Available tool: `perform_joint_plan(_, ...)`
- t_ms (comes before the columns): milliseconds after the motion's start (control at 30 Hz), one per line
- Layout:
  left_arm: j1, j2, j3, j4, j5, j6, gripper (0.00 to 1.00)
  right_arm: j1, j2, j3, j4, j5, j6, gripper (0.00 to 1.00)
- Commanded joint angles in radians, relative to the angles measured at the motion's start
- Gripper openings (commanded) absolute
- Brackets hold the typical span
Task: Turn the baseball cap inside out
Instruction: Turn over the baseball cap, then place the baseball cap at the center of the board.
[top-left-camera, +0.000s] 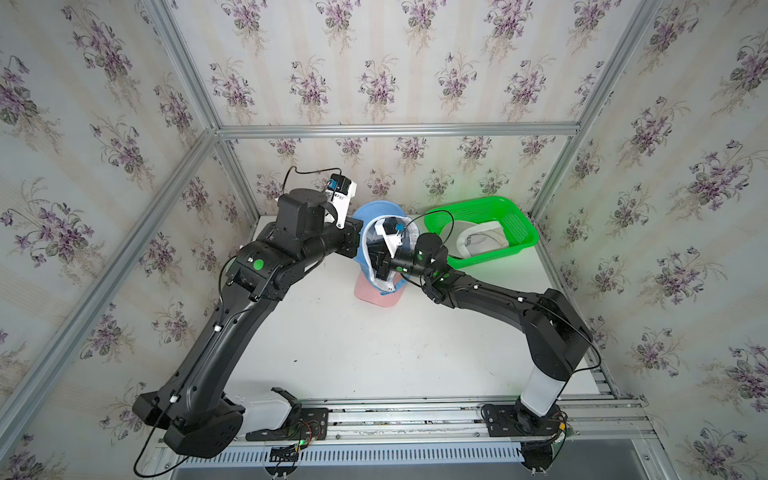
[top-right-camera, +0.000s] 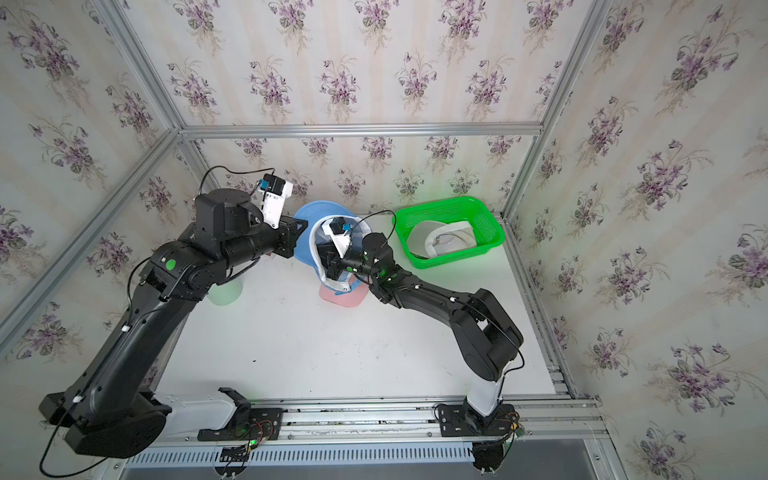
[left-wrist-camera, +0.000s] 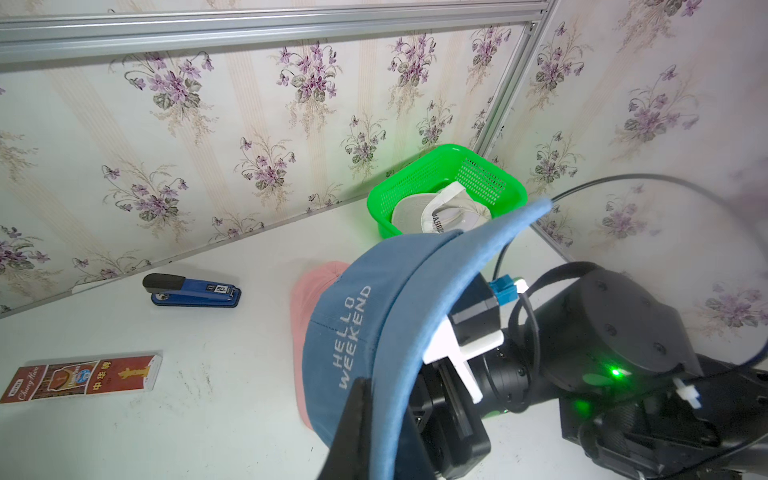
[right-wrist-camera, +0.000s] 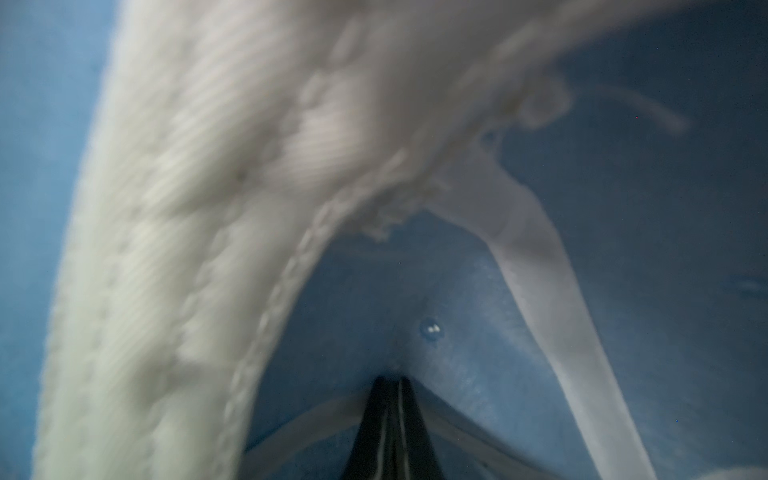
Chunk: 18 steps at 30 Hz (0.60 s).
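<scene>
The blue baseball cap (top-left-camera: 374, 210) (top-right-camera: 307, 224) hangs above the table between both arms, its opening facing sideways, toward the right arm. The left wrist view shows "HELLO WEEKEND" on its crown (left-wrist-camera: 345, 332). My left gripper (top-left-camera: 356, 244) (top-right-camera: 297, 241) (left-wrist-camera: 382, 415) is shut on the cap's brim where it meets the crown. My right gripper (right-wrist-camera: 390, 380) reaches inside the cap, shut, with its tips against the blue inner crown (right-wrist-camera: 623, 249). The white sweatband (right-wrist-camera: 208, 166) fills much of the right wrist view. From outside, the right fingertips are hidden by the cap.
A pink cap (top-left-camera: 374, 293) (top-right-camera: 345, 297) (left-wrist-camera: 307, 299) lies on the table under the blue one. A green basket (top-left-camera: 519, 232) (top-right-camera: 490, 232) (left-wrist-camera: 415, 174) holding a white cap (top-left-camera: 478, 241) stands at the back right. A blue stapler (left-wrist-camera: 191, 291) and a red box (left-wrist-camera: 83, 378) lie at the left.
</scene>
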Motion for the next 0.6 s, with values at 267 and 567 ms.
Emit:
perform_joint_plan(267, 0.046, -0.035, -0.035, 0.049, 0.037, -0.031, 0.0, 0.036, -0.046, 0.009, -0.051, 0.094, -0.05, 0.12)
perform_joint_plan(567, 0.047, -0.016, -0.027, 0.025, -0.003, 0.105, 0.0, -0.016, -0.308, -0.19, -0.175, 0.269, -0.041, 0.36)
